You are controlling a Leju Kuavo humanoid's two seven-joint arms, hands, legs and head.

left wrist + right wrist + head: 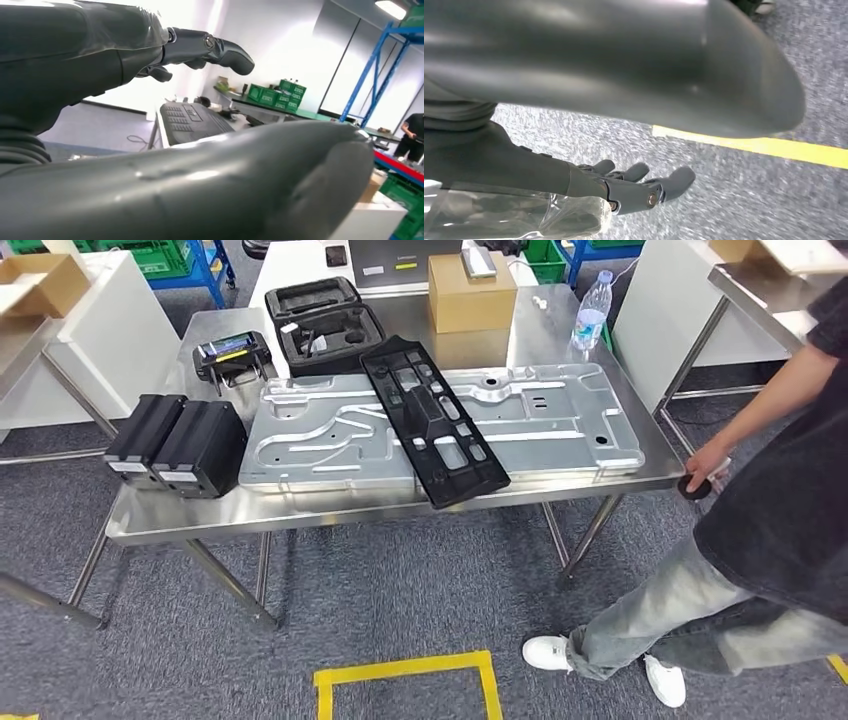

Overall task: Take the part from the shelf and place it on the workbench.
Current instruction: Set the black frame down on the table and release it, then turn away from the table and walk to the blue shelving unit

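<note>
We stand before a long stainless-steel workbench (pixel 600 475), its legs on grey carpet, and nearly everything the job concerns appears to lie on it already. Largest is the flat stamped silver metal panel (pixel 560 415), laid lengthwise so its whole face is supported. Across it, on a diagonal, rests the long black ribbed plastic part (pixel 432 420), its near end reaching the bench's front edge; we judge this the part from the shelf, though we cannot be certain. At the left end sit two black box-shaped housings (pixel 178 445) side by side, with an open black moulded case (pixel 325 325) and a brown cardboard box (pixel 470 292) set further back, out of the working space. A person's hand (pixel 705 468) at the right corner holds a small dark round object. Our left hand (pixel 200 50) is held out with fingers extended and nothing in it; our right hand (pixel 634 187) hangs above the carpet near a yellow floor line, fingers loosely spread, also empty
</note>
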